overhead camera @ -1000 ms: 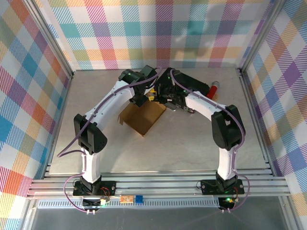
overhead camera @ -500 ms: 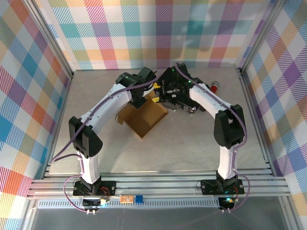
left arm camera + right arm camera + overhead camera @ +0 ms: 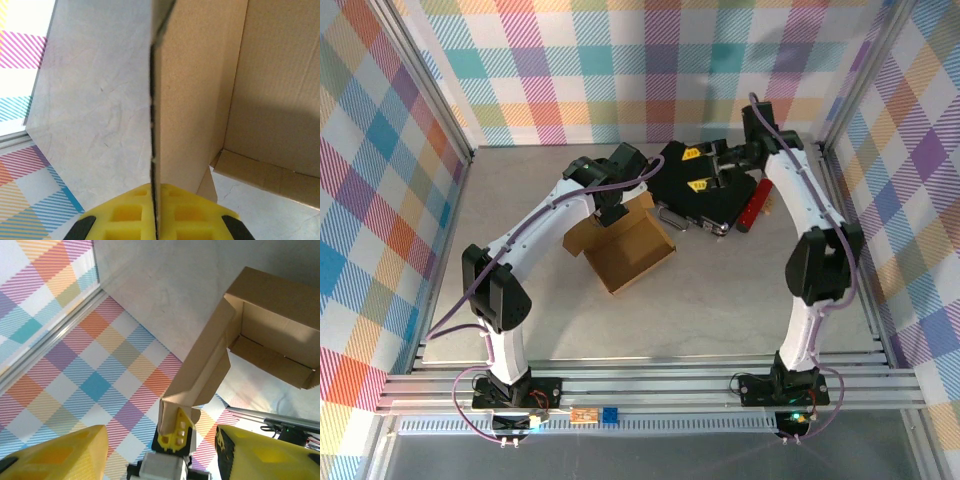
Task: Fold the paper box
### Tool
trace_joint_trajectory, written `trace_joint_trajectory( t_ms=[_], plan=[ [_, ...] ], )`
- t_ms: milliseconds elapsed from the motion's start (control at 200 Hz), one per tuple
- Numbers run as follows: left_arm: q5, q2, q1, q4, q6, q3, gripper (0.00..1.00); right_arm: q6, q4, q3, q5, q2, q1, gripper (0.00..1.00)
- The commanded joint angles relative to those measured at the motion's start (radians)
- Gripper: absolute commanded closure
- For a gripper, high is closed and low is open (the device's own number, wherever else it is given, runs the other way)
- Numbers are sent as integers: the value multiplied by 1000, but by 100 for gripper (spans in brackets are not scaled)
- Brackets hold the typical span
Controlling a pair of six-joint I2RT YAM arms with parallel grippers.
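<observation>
One open container sits on the counter [image 3: 720, 290]: the paper box [image 3: 625, 245], a brown cardboard tray just beside the black case [image 3: 705, 190], on the case's near-left side in the top view. From the right wrist its inside shows as bare cardboard walls and floor. One tall flap stands upright at the box edge nearest the case. The black case is shut. A red cylinder [image 3: 752, 205] lies against the far-right side of the case.

Compared with a second ago, the right arm has risen from its low position at the box corner next to the case and swung back, so that it now reaches over the far side of the case. The right fingers [image 3: 60, 452] have spread and hold nothing. The box has turned a little, and more of the red cylinder shows.

The left arm arches from its base over to the box. The left fingers [image 3: 145, 196] are still clamped tight on the upright flap, its thin edge running between the two yellow pads. The right arm stands tall at the case's right, its wrist bent leftward above the case lid.
</observation>
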Motion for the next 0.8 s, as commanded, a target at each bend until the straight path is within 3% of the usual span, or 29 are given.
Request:
trace_joint_trajectory(
  t_ms=[0, 360, 795],
  plan=[
    [-6, -52, -16, 69, 54, -28, 100, -51, -96, 91, -64, 118, 61, 42],
    [-14, -50, -20, 102, 72, -48, 100, 3, -54, 118, -97, 195, 127, 42],
    [-8, -42, -20, 107, 82, -45, 100, 4, -34, 134, -41, 147, 74, 42]
  ],
)
